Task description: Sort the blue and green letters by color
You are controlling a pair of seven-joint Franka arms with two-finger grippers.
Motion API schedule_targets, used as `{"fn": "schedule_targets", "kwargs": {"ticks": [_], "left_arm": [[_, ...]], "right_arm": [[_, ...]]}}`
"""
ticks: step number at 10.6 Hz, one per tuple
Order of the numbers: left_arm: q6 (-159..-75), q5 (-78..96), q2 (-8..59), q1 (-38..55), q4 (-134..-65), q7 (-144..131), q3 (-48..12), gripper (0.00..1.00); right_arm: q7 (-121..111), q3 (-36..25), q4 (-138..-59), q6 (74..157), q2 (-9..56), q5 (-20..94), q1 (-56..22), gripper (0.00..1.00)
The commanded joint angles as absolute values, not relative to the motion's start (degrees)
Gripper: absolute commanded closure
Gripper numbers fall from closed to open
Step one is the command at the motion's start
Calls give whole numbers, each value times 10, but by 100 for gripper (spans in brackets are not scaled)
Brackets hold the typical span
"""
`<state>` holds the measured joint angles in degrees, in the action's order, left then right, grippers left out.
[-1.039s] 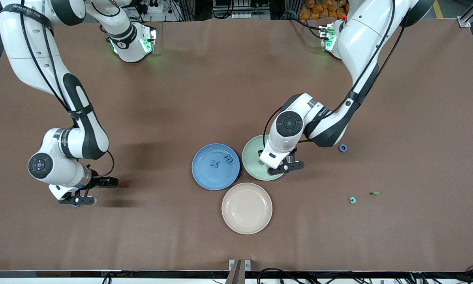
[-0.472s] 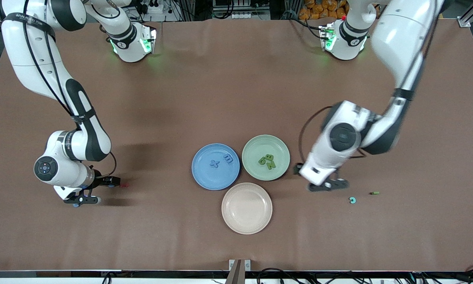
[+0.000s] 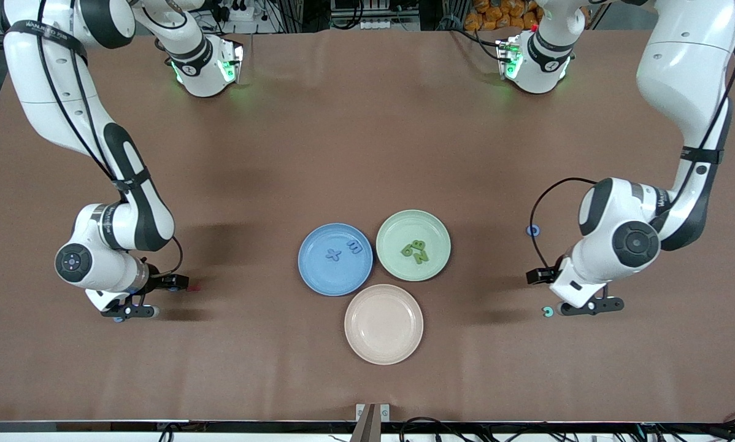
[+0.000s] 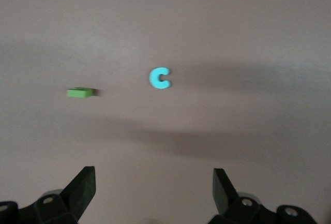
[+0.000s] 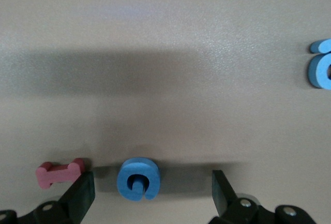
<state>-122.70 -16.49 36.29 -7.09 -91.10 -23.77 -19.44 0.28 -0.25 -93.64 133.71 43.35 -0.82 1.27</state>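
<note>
The blue plate point(image 3: 318, 276) holds two blue letters point(image 3: 334, 255), and the green plate point(image 3: 395, 230) holds several green letters point(image 3: 415, 250). My left gripper point(image 3: 590, 306) hangs open and empty low over the table toward the left arm's end, beside a small turquoise C point(image 3: 548, 312). In the left wrist view, the C point(image 4: 160, 78) and a small green piece point(image 4: 80, 92) lie ahead of the open left gripper point(image 4: 154, 193). A blue ring letter point(image 3: 532, 230) lies farther from the camera. My right gripper point(image 5: 153, 193) stands open around a blue letter point(image 5: 138, 179) lying on the table.
An empty pale pink plate point(image 3: 383, 323) sits nearer the camera than the other two plates. A dark red letter point(image 5: 59, 173) lies beside one right finger. Another blue letter point(image 5: 320, 69) shows at the edge of the right wrist view. Brown cloth covers the table.
My left gripper opened over the green plate, left a green letter there, and swung toward the left arm's end of the table. The right arm barely moved.
</note>
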Motion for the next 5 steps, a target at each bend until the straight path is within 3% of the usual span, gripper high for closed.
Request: {"fn": "schedule_targets", "kwargs": {"ticks": [1,2,5], "left_arm": [[-1226,-165,366,-111,-918,-241,-202,3],[-1232,-165,373,-118,-916,-243,-202,3],[-1249,-172,385,-125,-919,-242,-200,2]], "right_arm": [[4,2,-925,1329,439,-15,14,62],[0,2,-925,1329,439,-15,13,100],[-15,3,-923,1328,436,-15,11,100]]}}
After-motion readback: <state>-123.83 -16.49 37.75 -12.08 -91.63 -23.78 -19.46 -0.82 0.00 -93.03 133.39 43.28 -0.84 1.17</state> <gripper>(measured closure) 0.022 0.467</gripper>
